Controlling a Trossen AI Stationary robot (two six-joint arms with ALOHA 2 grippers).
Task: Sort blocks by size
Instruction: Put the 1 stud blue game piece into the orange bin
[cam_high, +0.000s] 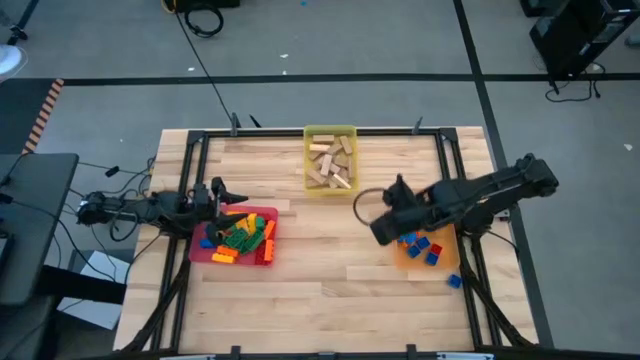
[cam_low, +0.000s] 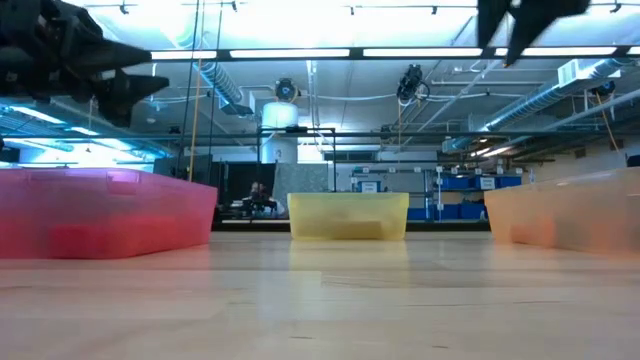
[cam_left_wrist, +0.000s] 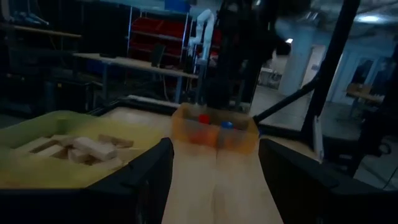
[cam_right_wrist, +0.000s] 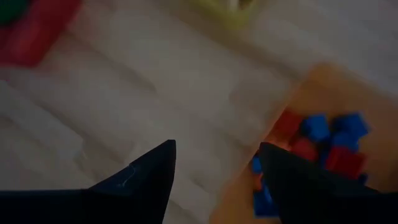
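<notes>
Blocks sit in three trays on the wooden tabletop (cam_high: 330, 260). Red tray (cam_high: 262, 215) on the left holds a mixed heap of green, yellow, orange and red studded bricks (cam_high: 240, 238). Yellow tray (cam_high: 330, 133) at the far middle edge holds plain tan wooden blocks (cam_high: 331, 163), piled loosely at odd angles. Orange tray (cam_high: 404, 261) on the right holds small blue and red bricks (cam_high: 422, 247). One blue brick (cam_high: 454, 281) lies on the tabletop just outside the orange tray's near right corner.

Left end effector (cam_high: 228, 195) hangs above the far left edge of the red tray, pointing toward the middle of the tabletop. Fingers (cam_left_wrist: 149, 180) stand apart with nothing between them; its wrist view looks across the yellow tray's wooden blocks to the orange tray beyond.

Right end effector (cam_high: 385, 225) hangs at the orange tray's left edge, partly over bare wood. In the right wrist view its fingers (cam_right_wrist: 143, 177) are spread with only tabletop and the tray rim between them, so open and empty; the small red and blue bricks show just beside one finger.

Low view: all three trays stand in a row, red, yellow, orange; both arms are well above the tabletop, only dark outlines at the upper corners.
</notes>
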